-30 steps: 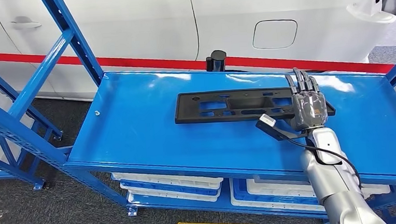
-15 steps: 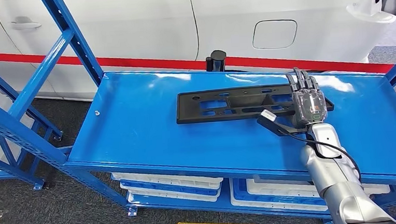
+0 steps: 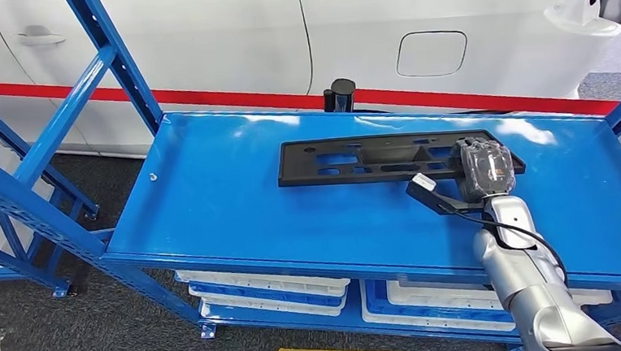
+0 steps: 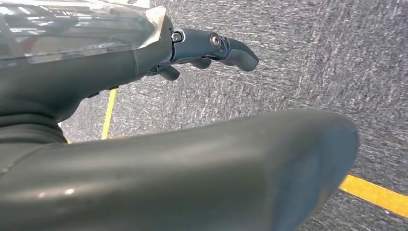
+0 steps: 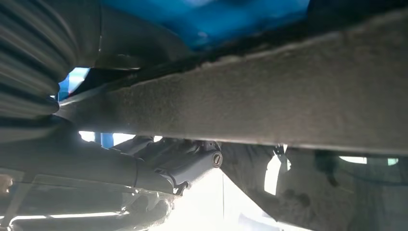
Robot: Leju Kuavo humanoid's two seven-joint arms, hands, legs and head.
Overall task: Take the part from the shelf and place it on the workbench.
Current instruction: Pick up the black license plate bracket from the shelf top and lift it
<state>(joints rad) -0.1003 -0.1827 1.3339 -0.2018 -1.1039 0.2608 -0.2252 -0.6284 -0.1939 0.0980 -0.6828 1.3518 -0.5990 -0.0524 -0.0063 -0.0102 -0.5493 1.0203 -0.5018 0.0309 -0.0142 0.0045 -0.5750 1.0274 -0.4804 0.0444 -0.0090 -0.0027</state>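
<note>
R hand [image 3: 484,167] fingers now curled over part [image 3: 371,158]; part nudged.

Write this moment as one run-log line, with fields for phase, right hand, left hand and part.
phase: grasping | right robot hand: fingers curled over black part's right end | left robot hand: holds nothing | part: on blue shelf

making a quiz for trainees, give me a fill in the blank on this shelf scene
1. The right hand grips the ____ end of the black part.
2. The part lies on a ____ shelf.
3. The left hand hangs above a grey floor with ____ lines.

Missing words: right; blue; yellow
</note>
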